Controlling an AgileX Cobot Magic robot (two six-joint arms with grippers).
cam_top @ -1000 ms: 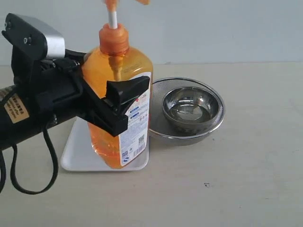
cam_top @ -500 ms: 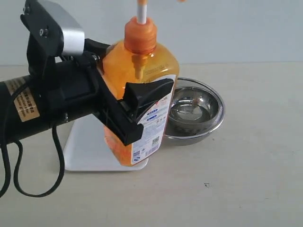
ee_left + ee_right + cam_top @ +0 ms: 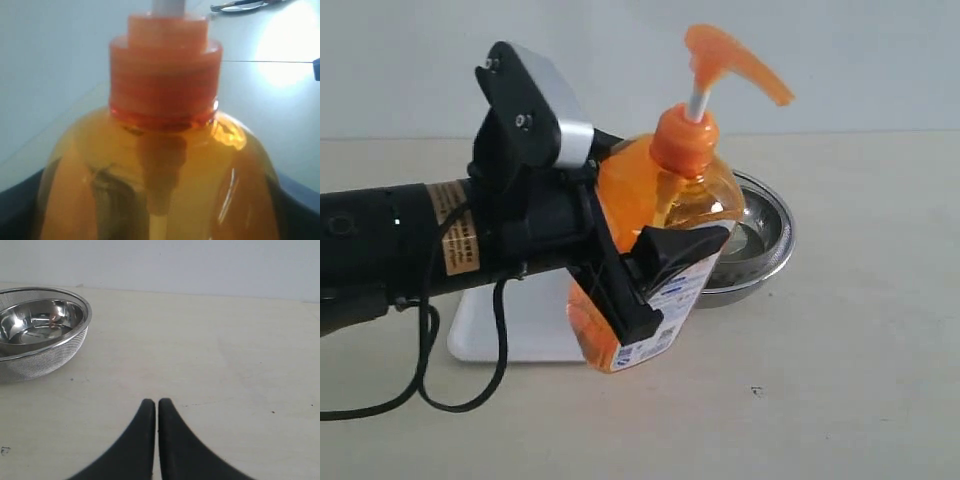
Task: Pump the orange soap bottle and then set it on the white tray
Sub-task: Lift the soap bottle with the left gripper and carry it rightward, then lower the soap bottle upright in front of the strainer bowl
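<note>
**Mia:** Where is the orange soap bottle (image 3: 625,195)?

**Ben:** The left claw (image 3: 665,200) has it. One black finger (image 3: 660,262) is on the label side and the other is behind the bottle. The claw is open wide, just as wide as the fat bottle.

**Mia:** Is it standing up?

**Ben:** No, it tips. Its pump head (image 3: 730,60) leans over toward the steel bowl (image 3: 765,235) (the bowl sits inside a mesh strainer). The bottom hangs by the near right corner of the white tray (image 3: 535,330). I can't tell if it touches.

**Mia:** And the right claw (image 3: 156,407)?

**Ben:** Closed tight, finger to finger, with nothing in it. It is over the bare tabletop (image 3: 225,355), well apart from the bowl.
</note>
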